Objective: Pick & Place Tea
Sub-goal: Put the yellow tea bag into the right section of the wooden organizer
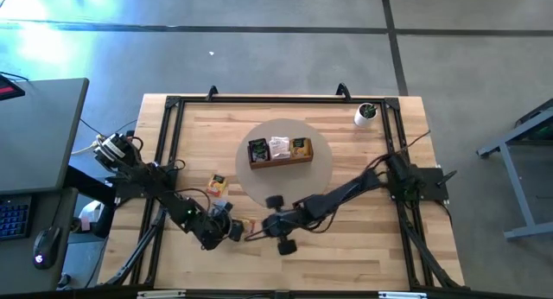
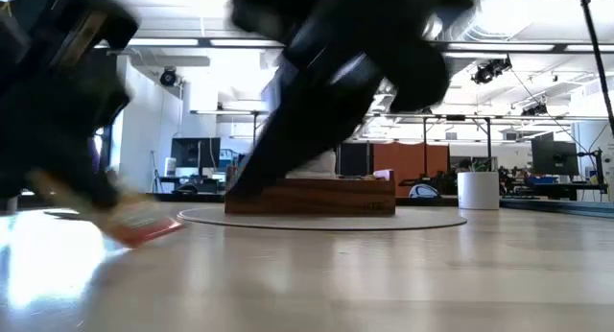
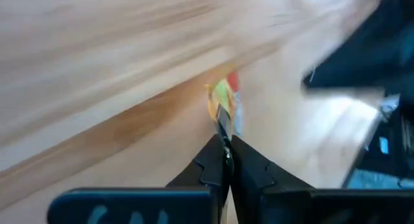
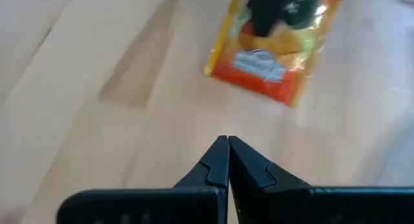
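Near the wooden table's [image 1: 363,238] front edge, the left gripper [image 3: 224,141] pinched a yellow-orange tea sachet [image 4: 272,46] edgewise, while the right gripper [image 4: 228,143], fingers pressed together, hovered just beside it.

No text can be read; the yellow-orange tea sachet [image 4: 272,46] carries a white label band, its print too blurred

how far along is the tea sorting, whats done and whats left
Done: the wooden tray holds sachets in all three compartments. In hand: the left gripper is shut on a yellow-orange sachet at the table's near edge, lifted at an angle in the low view. The right gripper is shut, empty, pointing at it. Left: a loose sachet on the table, plus placing the held one.
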You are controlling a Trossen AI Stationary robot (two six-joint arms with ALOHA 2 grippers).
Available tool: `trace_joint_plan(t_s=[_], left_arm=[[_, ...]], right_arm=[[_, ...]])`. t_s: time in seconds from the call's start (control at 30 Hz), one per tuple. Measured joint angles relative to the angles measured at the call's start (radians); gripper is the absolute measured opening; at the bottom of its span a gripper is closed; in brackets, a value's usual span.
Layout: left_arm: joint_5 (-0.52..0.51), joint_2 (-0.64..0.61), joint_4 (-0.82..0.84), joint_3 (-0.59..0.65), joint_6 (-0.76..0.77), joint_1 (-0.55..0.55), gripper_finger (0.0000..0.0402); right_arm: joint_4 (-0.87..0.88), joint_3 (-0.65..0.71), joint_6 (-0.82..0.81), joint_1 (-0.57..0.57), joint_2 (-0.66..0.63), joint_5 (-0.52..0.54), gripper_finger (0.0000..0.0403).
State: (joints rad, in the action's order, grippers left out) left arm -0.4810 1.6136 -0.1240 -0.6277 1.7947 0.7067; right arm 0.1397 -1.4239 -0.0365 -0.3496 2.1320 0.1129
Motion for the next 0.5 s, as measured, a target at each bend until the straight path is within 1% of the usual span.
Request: trace_joint_plan(t_s=[0.07, 0.13, 0.2, 0.23, 0.3, 0.37, 0.43, 0.5], left_arm=[[0.001, -0.004, 0.001, -0.046, -0.116, -0.029, 0.0008], [0.026, -0.006, -0.002, -0.110, -0.278, -0.076, 0.0003], [0.057, -0.006, 0.043, -0.188, -0.429, -0.133, 0.0003], [0.078, -0.006, 0.084, -0.231, -0.495, -0.166, 0.0004], [0.130, -0.006, 0.210, -0.328, -0.607, -0.233, 0.0004], [0.160, -0.007, 0.369, -0.428, -0.706, -0.306, 0.0004], [0.170, -0.007, 0.513, -0.521, -0.811, -0.379, 0.0004], [0.196, -0.001, 0.589, -0.602, -0.935, -0.451, 0.0004]], right_arm=[[0.145, -0.001, 0.016, 0.000, -0.083, 0.058, 0.0002], [0.288, -0.002, 0.018, 0.001, -0.169, 0.140, 0.0002], [0.414, 0.001, 0.005, -0.001, -0.262, 0.220, 0.0002], [0.473, 0.001, -0.015, -0.006, -0.309, 0.254, 0.0002], [0.588, 0.000, -0.061, -0.022, -0.400, 0.290, 0.0001], [0.707, 0.000, -0.121, -0.047, -0.484, 0.297, 0.0001], [0.814, 0.000, -0.198, -0.076, -0.554, 0.298, 0.0002], [0.905, 0.000, -0.283, -0.115, -0.614, 0.321, 0.0002]])
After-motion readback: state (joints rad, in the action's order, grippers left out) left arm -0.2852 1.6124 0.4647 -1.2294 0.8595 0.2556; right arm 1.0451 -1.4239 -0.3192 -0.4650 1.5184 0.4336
